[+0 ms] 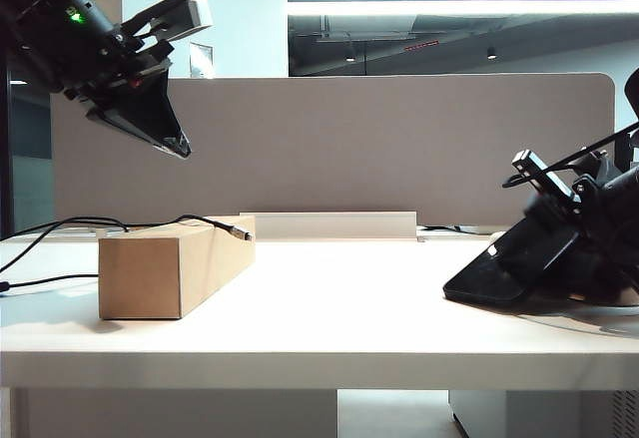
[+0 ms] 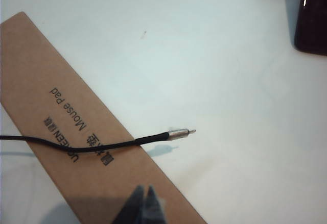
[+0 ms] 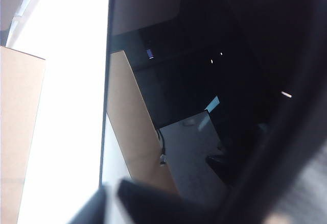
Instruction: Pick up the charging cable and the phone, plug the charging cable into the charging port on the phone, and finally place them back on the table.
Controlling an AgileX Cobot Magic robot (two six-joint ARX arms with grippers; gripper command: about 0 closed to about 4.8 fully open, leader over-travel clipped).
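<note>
Exterior view: left gripper (image 1: 170, 144) hangs closed and empty above box (image 1: 175, 268) with cable (image 1: 215, 223). Right gripper (image 1: 559, 228) is closing on the tilted phone (image 1: 509, 268) on table (image 1: 329, 318).

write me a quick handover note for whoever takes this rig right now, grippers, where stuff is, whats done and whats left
Left gripper: shut, empty, raised above the cardboard box.
Right gripper: down at the phone, which tilts with one end on the table; grip not confirmed.
Charging cable: draped over the box, plug overhanging, untouched.
Done: right arm reached the phone.
Left: secure and lift phone, pick up cable, plug in, set both down.
</note>
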